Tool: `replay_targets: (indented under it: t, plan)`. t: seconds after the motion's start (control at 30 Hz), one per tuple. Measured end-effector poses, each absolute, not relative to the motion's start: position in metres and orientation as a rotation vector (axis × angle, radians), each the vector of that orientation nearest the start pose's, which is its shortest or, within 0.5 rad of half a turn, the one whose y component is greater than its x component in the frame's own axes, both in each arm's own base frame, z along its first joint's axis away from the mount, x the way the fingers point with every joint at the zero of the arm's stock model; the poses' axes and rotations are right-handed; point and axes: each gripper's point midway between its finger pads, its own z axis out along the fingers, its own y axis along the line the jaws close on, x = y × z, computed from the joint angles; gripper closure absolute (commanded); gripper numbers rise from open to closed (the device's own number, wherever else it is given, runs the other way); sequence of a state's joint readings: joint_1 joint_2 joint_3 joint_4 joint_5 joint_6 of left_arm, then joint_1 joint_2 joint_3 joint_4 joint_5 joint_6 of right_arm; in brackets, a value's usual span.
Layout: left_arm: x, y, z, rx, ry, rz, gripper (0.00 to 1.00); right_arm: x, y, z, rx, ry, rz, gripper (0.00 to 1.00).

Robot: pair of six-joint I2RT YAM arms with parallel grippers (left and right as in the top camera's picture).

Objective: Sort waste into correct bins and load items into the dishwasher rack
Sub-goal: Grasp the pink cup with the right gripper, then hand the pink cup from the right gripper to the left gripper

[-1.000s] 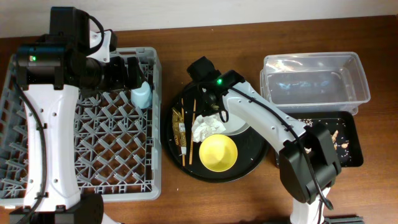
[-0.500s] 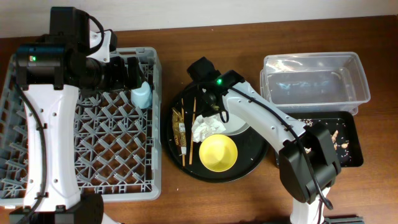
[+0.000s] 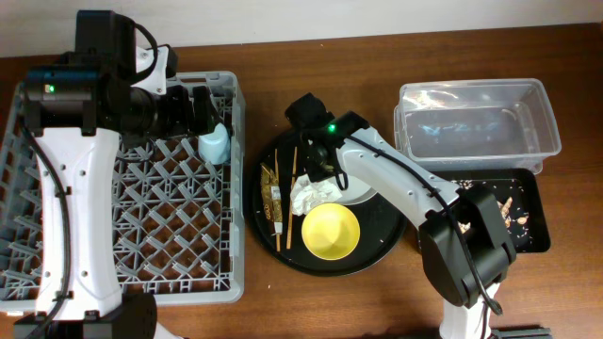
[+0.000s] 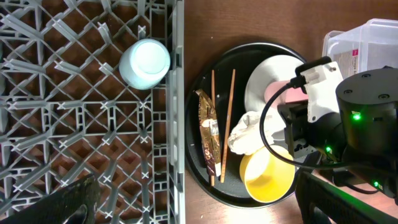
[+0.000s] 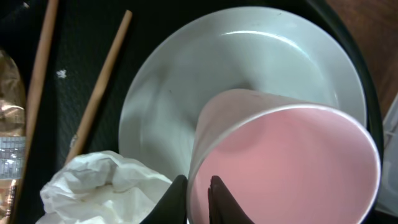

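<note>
Upper left, the small blue cup (image 4: 144, 63) sits in the large grey plastic lattice rack (image 4: 62, 124), with the left gripper (image 4: 198, 186) spread wide and empty. Lower centre, the right gripper (image 5: 198, 190) pinches the rim of the small pink cup (image 5: 280, 162), tilted over the pale grey-white round plate (image 5: 186, 74). The cup is likely light, thin-walled and slippery, so a rim pinch suits it.

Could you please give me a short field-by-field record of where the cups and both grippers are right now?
left gripper: open, over the dishwasher rack
blue cup: in that rack, by its edge
right gripper: shut on pink cup's rim
pink cup: tilted, over the plate
round tray: also holds tissue, yellow bowl, chopsticks
</note>
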State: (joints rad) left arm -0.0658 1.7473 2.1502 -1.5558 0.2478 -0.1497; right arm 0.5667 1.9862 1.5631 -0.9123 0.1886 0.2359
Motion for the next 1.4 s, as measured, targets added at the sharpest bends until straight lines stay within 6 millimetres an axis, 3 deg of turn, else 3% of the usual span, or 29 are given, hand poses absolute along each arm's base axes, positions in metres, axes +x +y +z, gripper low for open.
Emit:
replay_targets:
  t: [0.17, 0.3, 0.47, 0.57, 0.6, 0.67, 0.77, 0.93, 1.03, 1.1, 1.17, 1.27, 1.4]
  plan:
    - [0.362, -0.066, 0.305, -0.042, 2.727, -0.4, 0.01, 0.376, 0.199, 0.079, -0.448, 2.846, -0.154, 0.96]
    - [0.362, -0.066, 0.305, -0.043, 2.727, -0.399, 0.01, 0.38, 0.201, 0.115, -0.454, 2.839, -0.15, 0.96]
    - [0.362, -0.066, 0.305, -0.042, 2.727, -0.4, 0.01, 0.374, 0.198, 0.189, -0.481, 2.799, -0.129, 0.96]
    - [0.362, -0.066, 0.305, -0.042, 2.727, -0.4, 0.01, 0.363, 0.2, 0.245, -0.505, 2.702, -0.006, 0.96]
    - [0.365, -0.066, 0.306, -0.04, 2.716, -0.398, 0.01, 0.358, 0.203, 0.263, -0.521, 2.663, 0.056, 0.96]
    - [0.388, -0.066, 0.317, -0.025, 2.609, -0.382, 0.01, 0.341, 0.203, 0.302, -0.545, 2.578, 0.189, 0.96]
    - [0.411, -0.064, 0.331, -0.013, 2.502, -0.364, 0.01, 0.316, 0.18, 0.339, -0.526, 2.524, 0.317, 0.96]
    - [0.411, -0.063, 0.331, -0.016, 2.501, -0.354, 0.01, 0.286, 0.132, 0.376, -0.471, 2.461, 0.51, 0.96]
    - [0.397, -0.073, 0.324, 0.03, 2.557, -0.427, 0.01, 0.268, 0.123, 0.383, -0.51, 2.446, 0.653, 0.96]
    - [0.386, -0.096, 0.329, 0.217, 2.538, -0.581, 0.01, 0.259, 0.125, 0.386, -0.561, 2.424, 0.756, 0.96]
    - [0.36, -0.131, 0.339, 0.488, 2.469, -0.831, 0.01, 0.251, 0.132, 0.389, -0.641, 2.37, 0.875, 0.96]
    - [0.323, -0.166, 0.361, 0.755, 2.301, -1.148, 0.01, 0.243, 0.147, 0.395, -0.768, 2.252, 1.045, 0.96]
    - [0.297, -0.181, 0.383, 0.876, 2.129, -1.362, 0.01, 0.235, 0.163, 0.398, -0.904, 2.089, 1.221, 0.96]
